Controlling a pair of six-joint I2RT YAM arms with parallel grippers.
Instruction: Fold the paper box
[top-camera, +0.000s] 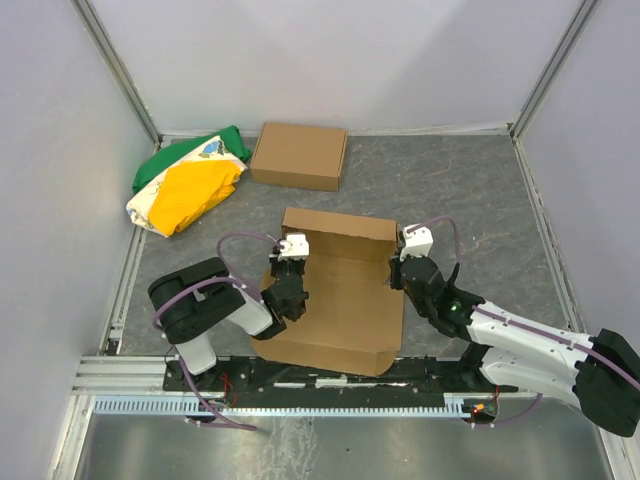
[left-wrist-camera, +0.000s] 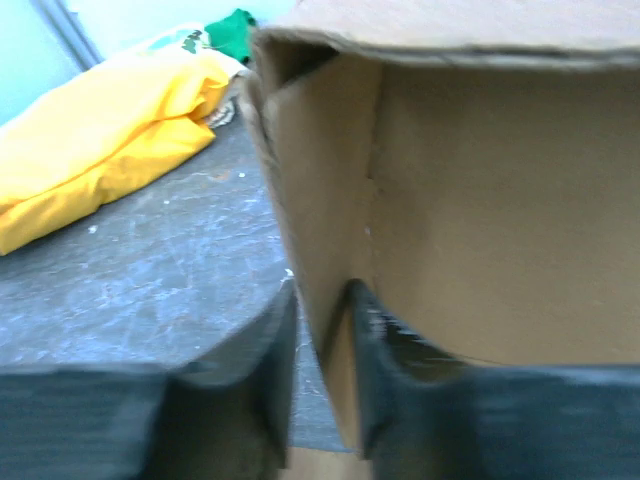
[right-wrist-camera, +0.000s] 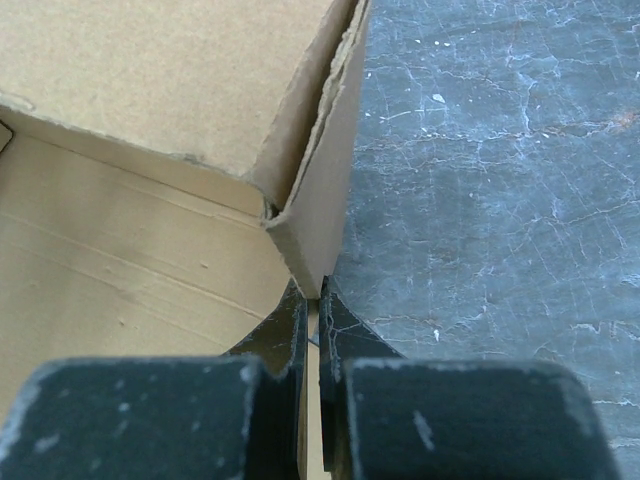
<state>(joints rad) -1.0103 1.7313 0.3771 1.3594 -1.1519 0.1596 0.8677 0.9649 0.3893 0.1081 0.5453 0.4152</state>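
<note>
Brown, plain and half raised: found the paper box (top-camera: 345, 310) in the middle of the grey table (top-camera: 470, 190), between the two arms and close to their bases. Lay there with floor flat, far panel stood upright, side walls lifted, near edge flat toward the bases.

Saw the left gripper (left-wrist-camera: 318, 340) at the box's left side wall, near the far left corner. Held its jaws apart, with one of the dark fingers (left-wrist-camera: 262, 390) outside that wall and the other inside. Could not tell from the blurred wrist view whether either pad pressed the cardboard.

Saw the right gripper (right-wrist-camera: 313, 320) at the right side wall, just short of the far right corner. Kept its jaws together, clamped on the thin edge of that wall, with cardboard pinched between the two pads.

Noted a ready-made cardboard box (top-camera: 299, 155) closed and flat at the far edge of the table, well apart from the paper box. Noted a green, yellow and white bag (top-camera: 190, 185) slumped just beside it in the far left corner; could not tell whether touching it.
</note>
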